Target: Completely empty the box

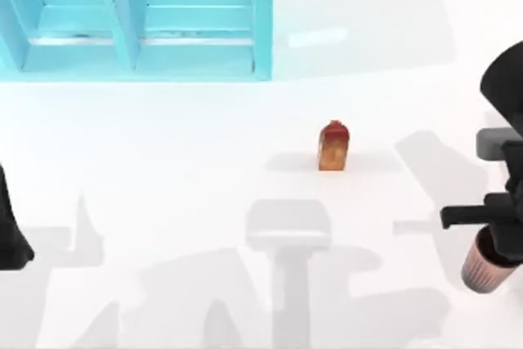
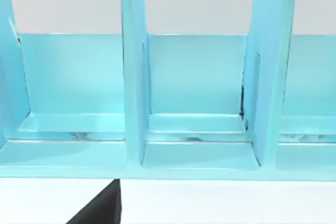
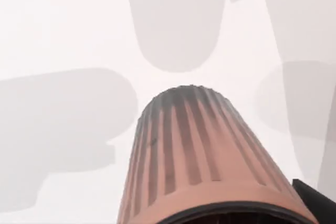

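- Box (image 1: pixel 196 59) compartments look bare.
- My right gripper (image 1: pixel 490 239), at the table's right edge, grips the ribbed cup (image 1: pixel 482 271).
- Next, I judge: set it down and release.
- My left arm idles left.

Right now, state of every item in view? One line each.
box: at the table's far left, the compartments in view empty.
ribbed cup: at the table's right edge under the right gripper, apparently held.
small orange bottle with red cap: upright on the table, right of centre, untouched.
left arm: parked at the left edge.
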Action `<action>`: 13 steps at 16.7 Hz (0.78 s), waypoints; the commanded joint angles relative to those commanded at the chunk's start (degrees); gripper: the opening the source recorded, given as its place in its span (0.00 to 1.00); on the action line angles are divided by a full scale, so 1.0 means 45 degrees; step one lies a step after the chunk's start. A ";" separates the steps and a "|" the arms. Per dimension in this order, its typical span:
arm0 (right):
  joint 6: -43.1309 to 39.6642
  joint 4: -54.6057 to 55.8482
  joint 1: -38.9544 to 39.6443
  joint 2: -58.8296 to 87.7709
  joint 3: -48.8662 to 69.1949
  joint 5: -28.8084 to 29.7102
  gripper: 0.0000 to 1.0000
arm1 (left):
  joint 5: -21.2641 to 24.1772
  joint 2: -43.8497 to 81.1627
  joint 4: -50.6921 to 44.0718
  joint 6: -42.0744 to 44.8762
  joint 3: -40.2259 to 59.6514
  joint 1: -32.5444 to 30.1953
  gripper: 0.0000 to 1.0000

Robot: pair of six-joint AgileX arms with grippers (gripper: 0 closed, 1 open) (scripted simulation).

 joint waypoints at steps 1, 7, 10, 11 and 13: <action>0.0029 0.0020 0.0029 -0.0025 -0.0030 0.0004 0.00 | 0.0000 0.0000 0.0000 0.0000 0.0000 0.0000 1.00; 0.0069 0.0521 0.0023 0.0215 -0.0402 -0.0026 0.00 | 0.0000 0.0000 0.0000 0.0000 0.0000 0.0000 1.00; 0.0152 0.1897 0.0127 0.0605 -0.1192 -0.0011 0.00 | 0.0000 0.0000 0.0000 0.0000 0.0000 0.0000 1.00; 0.0176 0.2218 0.0157 0.0716 -0.1420 -0.0006 0.00 | 0.0000 0.0000 0.0000 0.0000 0.0000 0.0000 1.00; 0.0203 0.2454 0.0190 0.0837 -0.1611 0.0001 0.00 | 0.0000 0.0000 0.0000 0.0000 0.0000 0.0000 1.00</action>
